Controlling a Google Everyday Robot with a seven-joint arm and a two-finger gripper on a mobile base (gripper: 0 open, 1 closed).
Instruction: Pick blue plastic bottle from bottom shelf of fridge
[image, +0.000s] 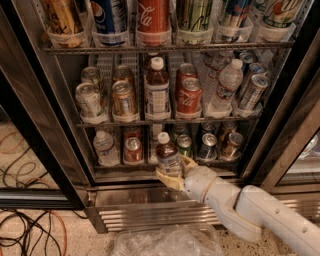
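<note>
Gripper (176, 171) at mid-front of the bottom shelf (120, 168), yellowish fingers (165, 179) clenched on the lower body of the blue plastic bottle (168, 156), one finger on each side. Bottle stands at the shelf's front edge, white cap up, leaning slightly left, dark liquid showing above the pale label. White arm (250, 210) runs in from below and right of the shelf, crossing the ribbed steel base (145, 214) of the fridge (35, 125).

On the shelf, left end: small clear water bottle (105, 148), then a red can (133, 150) beside it. Right half of the shelf: green can (184, 145), blue can (206, 146), brown can (231, 144), in a row.

Next rack above the shelf: larger bottle (157, 93) of the same look, directly over the held one, cans on both sides.

Below the shelf, on the floor: crumpled clear plastic (167, 242); cables (30, 235) to the lower left.
</note>
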